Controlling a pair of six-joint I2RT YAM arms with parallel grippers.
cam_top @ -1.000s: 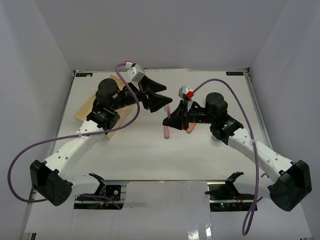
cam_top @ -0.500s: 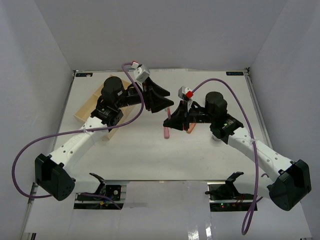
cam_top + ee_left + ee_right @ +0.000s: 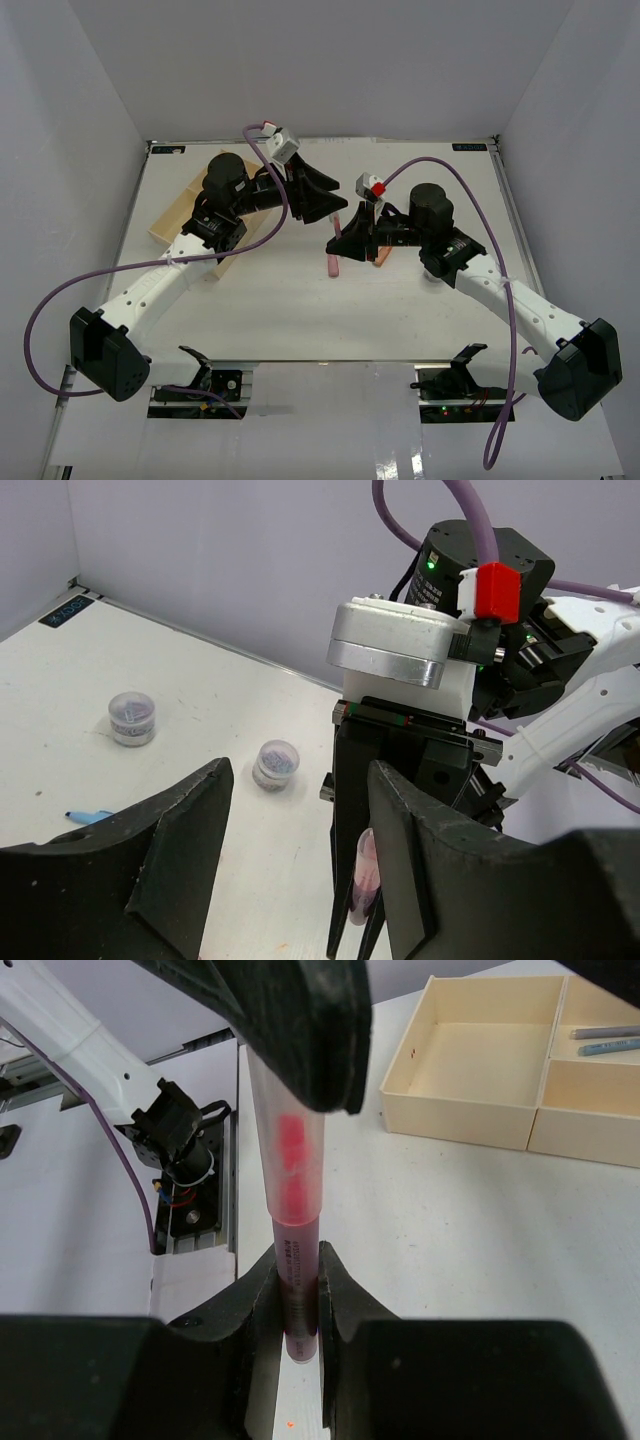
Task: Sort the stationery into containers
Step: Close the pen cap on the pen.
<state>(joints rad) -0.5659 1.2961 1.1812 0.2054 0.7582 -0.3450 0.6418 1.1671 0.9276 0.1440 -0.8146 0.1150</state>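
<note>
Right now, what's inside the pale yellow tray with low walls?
A thin grey pen and a thin blue pen lie in one tray compartment; the one beside it looks bare. The rest is off-frame or hidden under the left arm.

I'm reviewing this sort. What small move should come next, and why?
Probably close the left gripper on the free end of the pink pen. The right gripper is shut on it, the left jaws stand open in front, and the tray lies on the left arm's side.
</note>
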